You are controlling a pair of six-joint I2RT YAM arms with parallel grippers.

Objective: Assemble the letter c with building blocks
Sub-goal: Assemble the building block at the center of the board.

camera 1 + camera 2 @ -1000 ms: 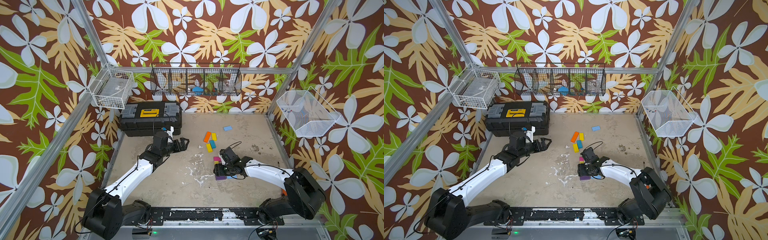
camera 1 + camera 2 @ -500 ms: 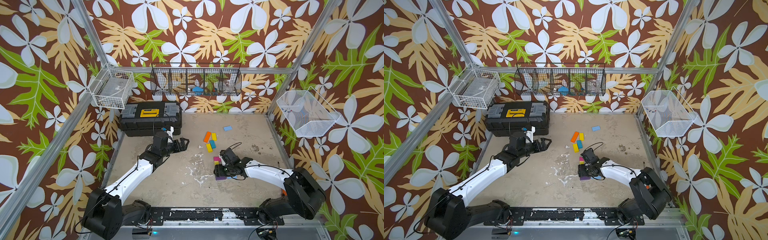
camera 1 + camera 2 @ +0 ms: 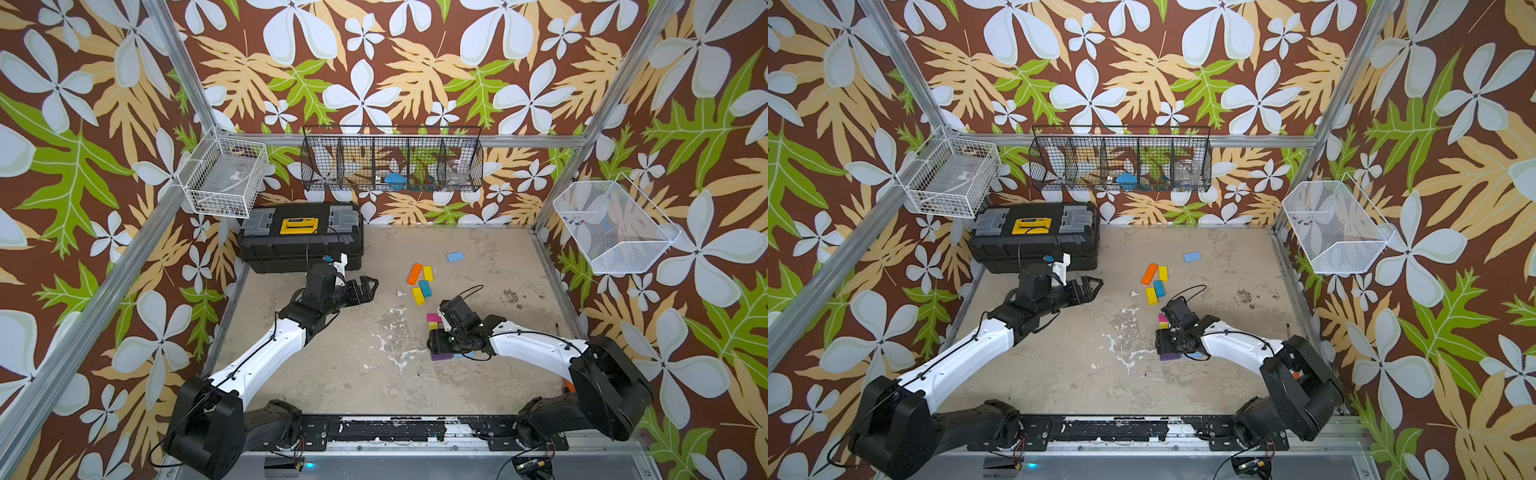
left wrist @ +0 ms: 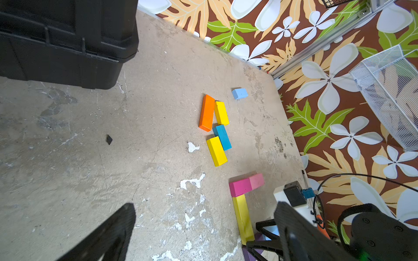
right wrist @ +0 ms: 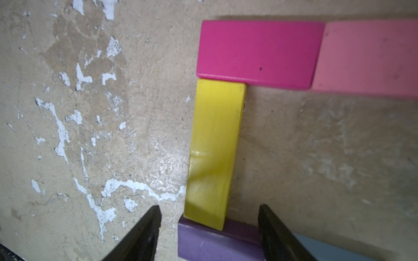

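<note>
C is about five blocks in. Reference is the yellow spine block [image 5: 214, 153], lying flat on the table [image 3: 332, 374].

- **Top arm:** the magenta block [image 5: 257, 52] butts the spine's far end at a right angle. The pink block [image 5: 371, 56] sits end-to-end with the magenta.
- **Bottom arm:** the purple block [image 5: 217, 241] touches the spine's near end. The pale blue block [image 5: 328, 248] lies just past the purple, on the same side of the spine as the pink. Most of this arm is hidden under the wrist.

The right gripper [image 5: 209, 206] sits low at the spine's near end, fingers straddling the purple lengthwise. Floor shows between one finger and the purple's end, so the claw is parted, not pinching. It is likely there to square the purple against the spine so the corner closes. The purple looks slightly off-square, but that is hard to be sure of.

The left gripper [image 3: 371, 288] hangs well away from the spine, toward the toolbox [image 3: 301, 237]. It is spread fully and empty, probably parked clear of the right arm's work.

The spare pile [image 4: 222, 136] (orange, two yellow, teal) sits beyond the spine's magenta end, apart from it. The stray light blue block [image 3: 455, 256] lies farther out again. Both are probably surplus if the arms are long enough.
</note>
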